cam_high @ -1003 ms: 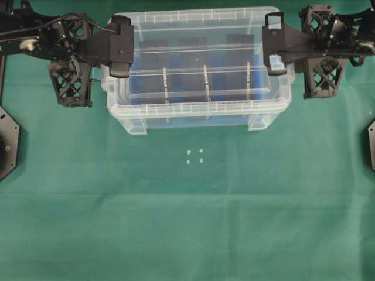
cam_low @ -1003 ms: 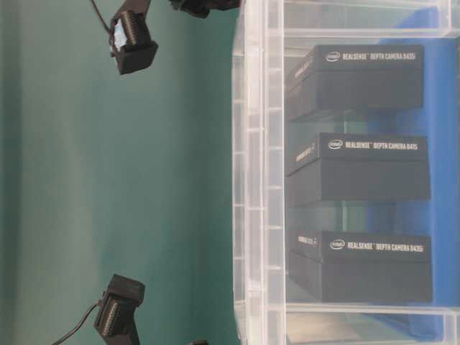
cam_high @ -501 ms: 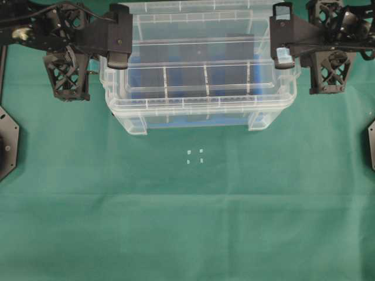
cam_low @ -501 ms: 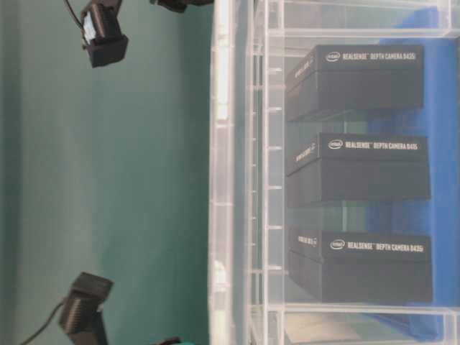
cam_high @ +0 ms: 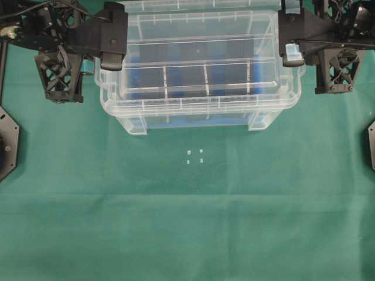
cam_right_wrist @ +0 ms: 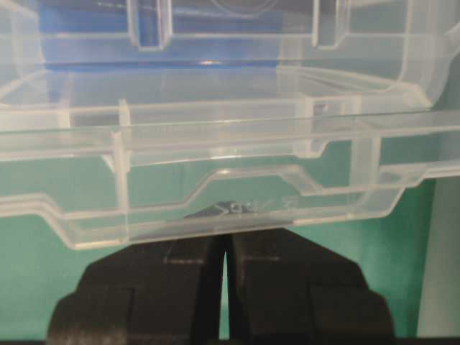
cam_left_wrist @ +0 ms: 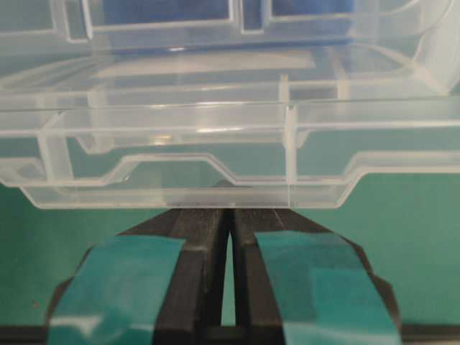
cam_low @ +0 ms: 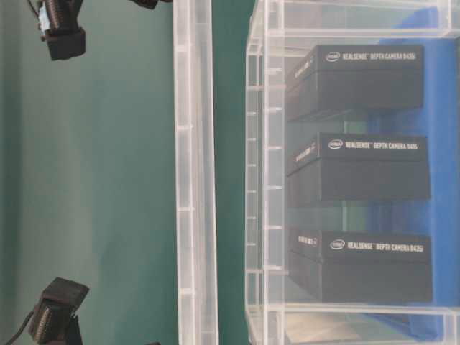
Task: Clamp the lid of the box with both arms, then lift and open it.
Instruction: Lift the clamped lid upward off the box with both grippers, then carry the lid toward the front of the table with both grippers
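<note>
Green cloth (cam_high: 187, 222) covers the whole work surface. Against it, the left gripper (cam_left_wrist: 230, 208) is pinched nearly closed on the lid's (cam_high: 196, 55) short-end tab, and the right gripper (cam_right_wrist: 224, 237) is squeezed the same way on the opposite end, presumably so the flat panel rises level. In the table-level view the lid stands clear of the box (cam_low: 345, 180), an open gap between them. In the overhead view it sits at upper centre, long axis running left to right.

Clear lid (cam_high: 199, 64); blue-floored box (cam_low: 345, 180); seemingly plain green cloth (cam_high: 187, 222).
</note>
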Tool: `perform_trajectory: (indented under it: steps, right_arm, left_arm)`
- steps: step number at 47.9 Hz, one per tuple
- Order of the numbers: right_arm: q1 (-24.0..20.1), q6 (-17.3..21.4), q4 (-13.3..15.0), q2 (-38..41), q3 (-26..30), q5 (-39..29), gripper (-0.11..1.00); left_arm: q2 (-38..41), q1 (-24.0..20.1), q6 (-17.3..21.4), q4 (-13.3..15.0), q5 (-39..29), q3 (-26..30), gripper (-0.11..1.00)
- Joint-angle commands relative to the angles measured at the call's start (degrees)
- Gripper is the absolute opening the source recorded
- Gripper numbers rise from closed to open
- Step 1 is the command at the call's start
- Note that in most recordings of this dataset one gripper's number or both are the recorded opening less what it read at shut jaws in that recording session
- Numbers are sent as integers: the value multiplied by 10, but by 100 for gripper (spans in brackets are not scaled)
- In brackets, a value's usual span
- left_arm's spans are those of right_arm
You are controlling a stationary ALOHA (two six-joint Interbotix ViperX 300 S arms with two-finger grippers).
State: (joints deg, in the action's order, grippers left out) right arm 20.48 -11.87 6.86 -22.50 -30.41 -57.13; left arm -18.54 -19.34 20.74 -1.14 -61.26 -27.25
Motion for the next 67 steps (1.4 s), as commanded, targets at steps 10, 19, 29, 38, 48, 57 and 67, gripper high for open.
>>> perform_trajectory:
  steps: [10,19,29,38,48,57,67]
  right_arm:
    - [-27,7,-5,-5,28,-5,0]
    - [-50,11,-5,-6,37,-31,0]
    - [-91,76,5,-10,43,-42,0]
    - [-149,136,33,-10,41,-48,0]
    - [-200,194,40,-9,40,-72,0]
    - [-250,245,40,-7,39,-80,0]
    - [-297,306,58,-3,40,-80,0]
  left_arm:
    - [-8,22,-11,3,2,33,1]
    - [-9,46,-31,3,-6,33,1]
    - [-9,87,-67,1,-28,36,1]
    - [-11,122,-103,0,-32,31,1]
    - [-12,167,-152,0,-32,28,1]
    - [-12,205,-191,-1,-33,26,1]
    - [-12,244,-235,-2,-33,24,1]
